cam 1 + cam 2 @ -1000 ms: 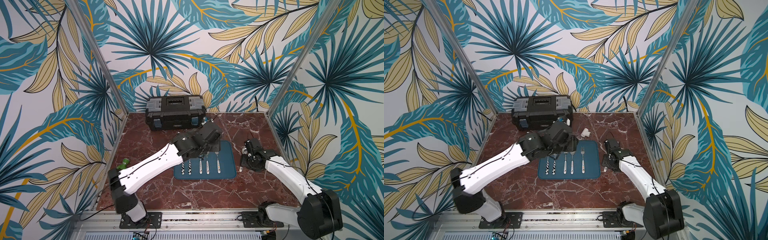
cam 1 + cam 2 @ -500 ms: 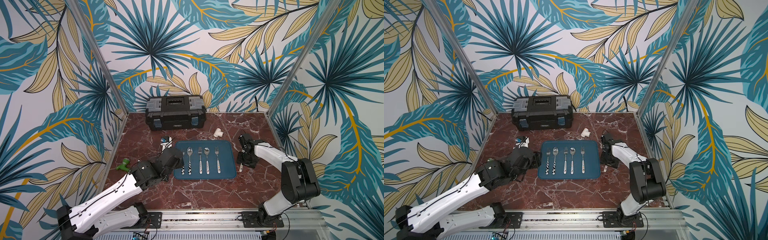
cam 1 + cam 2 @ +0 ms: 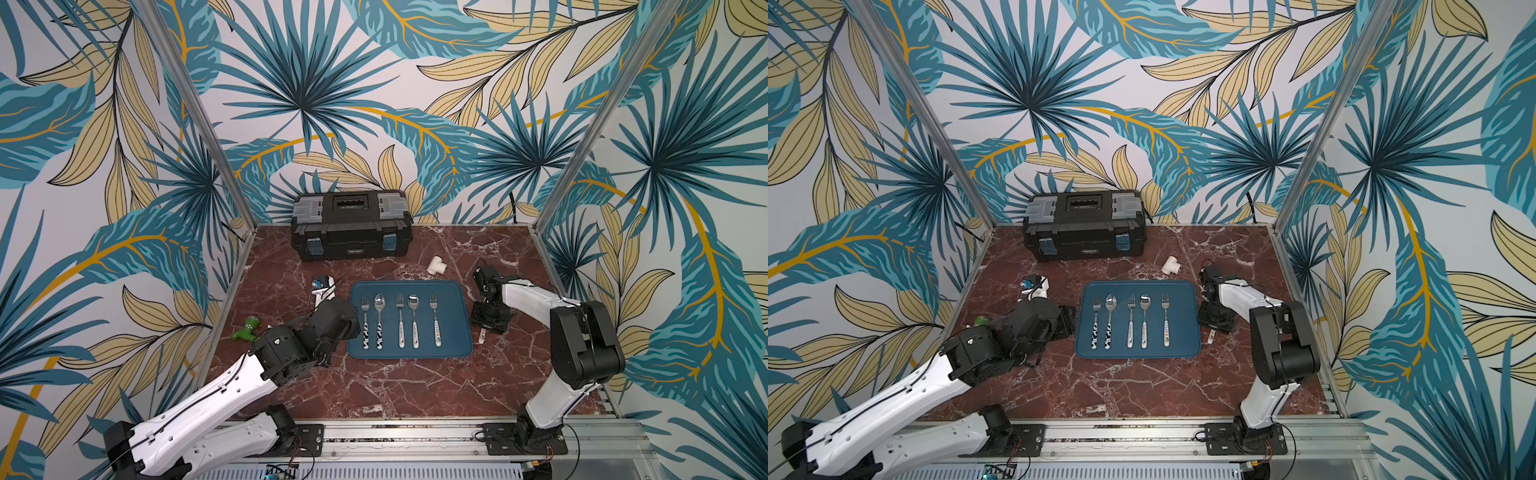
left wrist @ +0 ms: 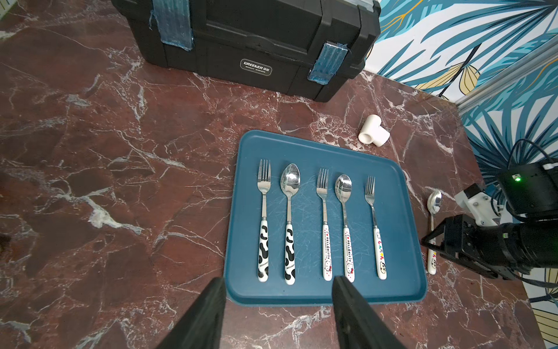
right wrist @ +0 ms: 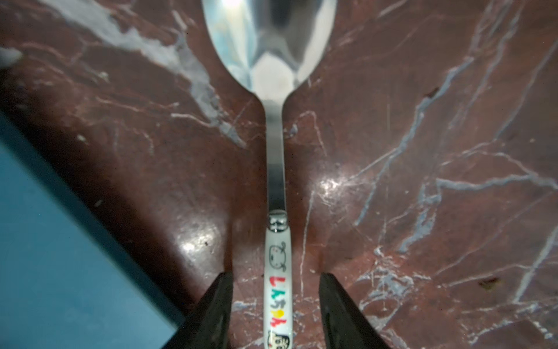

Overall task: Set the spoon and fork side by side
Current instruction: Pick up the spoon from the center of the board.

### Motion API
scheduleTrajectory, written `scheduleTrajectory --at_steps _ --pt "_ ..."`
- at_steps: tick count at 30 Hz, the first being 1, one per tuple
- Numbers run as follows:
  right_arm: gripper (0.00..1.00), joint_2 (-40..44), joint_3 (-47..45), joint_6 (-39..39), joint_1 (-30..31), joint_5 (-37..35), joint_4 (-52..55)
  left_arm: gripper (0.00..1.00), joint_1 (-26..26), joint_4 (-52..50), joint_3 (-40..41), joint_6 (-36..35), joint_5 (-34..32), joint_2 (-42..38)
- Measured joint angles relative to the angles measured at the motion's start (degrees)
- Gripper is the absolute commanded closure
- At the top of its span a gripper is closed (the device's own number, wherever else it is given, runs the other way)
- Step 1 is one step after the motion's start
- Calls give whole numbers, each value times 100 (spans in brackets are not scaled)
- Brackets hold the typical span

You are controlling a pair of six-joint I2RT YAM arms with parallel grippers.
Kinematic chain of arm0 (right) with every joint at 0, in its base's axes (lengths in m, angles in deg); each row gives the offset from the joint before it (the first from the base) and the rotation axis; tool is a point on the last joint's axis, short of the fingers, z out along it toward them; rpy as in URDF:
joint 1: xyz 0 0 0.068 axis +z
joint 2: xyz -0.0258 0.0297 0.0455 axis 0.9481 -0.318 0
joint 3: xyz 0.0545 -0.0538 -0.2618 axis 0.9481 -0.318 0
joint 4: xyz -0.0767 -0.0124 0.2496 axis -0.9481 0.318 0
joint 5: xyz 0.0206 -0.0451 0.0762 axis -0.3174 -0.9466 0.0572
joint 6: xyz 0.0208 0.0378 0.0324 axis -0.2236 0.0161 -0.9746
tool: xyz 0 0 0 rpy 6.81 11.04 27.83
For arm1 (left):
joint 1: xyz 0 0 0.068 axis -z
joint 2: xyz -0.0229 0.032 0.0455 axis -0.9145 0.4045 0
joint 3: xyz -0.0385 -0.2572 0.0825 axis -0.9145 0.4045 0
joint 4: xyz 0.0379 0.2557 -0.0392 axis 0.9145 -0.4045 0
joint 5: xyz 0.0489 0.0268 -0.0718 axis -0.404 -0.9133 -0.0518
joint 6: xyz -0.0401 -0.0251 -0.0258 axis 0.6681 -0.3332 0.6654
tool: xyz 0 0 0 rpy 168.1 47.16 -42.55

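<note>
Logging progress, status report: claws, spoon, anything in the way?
Left claw open, empty. Right claw open, astride spoon handle. Spoon on table beside tray, matching fork on tray. Nothing in the way.

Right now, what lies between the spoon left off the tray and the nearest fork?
Nothing loose. The left wrist view shows only bare blue tray with its rim, then a strip of bare table, between the spoon and the fork.
</note>
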Motion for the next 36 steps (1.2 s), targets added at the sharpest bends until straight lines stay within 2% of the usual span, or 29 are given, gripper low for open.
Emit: scheduleTrajectory --at_steps 4,10,13,16,20,25,30,36 --pt "59 -4 -39 -48 -4 4 -74 39 0 0 0 2 0 55" --pt "83 -4 -79 -101 -20 192 -232 39 -11 -17 0 4 2 179" --pt "86 31 -116 -114 -59 267 -262 39 -11 -37 0 4 4 208" --pt "93 68 -157 -111 -81 306 -304 39 -11 -57 0 4 2 212" --pt "97 131 -221 -107 -90 319 -369 38 -11 -118 0 4 -2 212" --pt "97 240 -223 -22 -81 240 -258 38 -11 -181 0 31 -4 212" --pt "97 721 -140 22 42 48 9 38 -11 -162 0 90 20 214" --pt "96 953 367 131 656 -7 304 38 -11 -155 0 118 63 334"
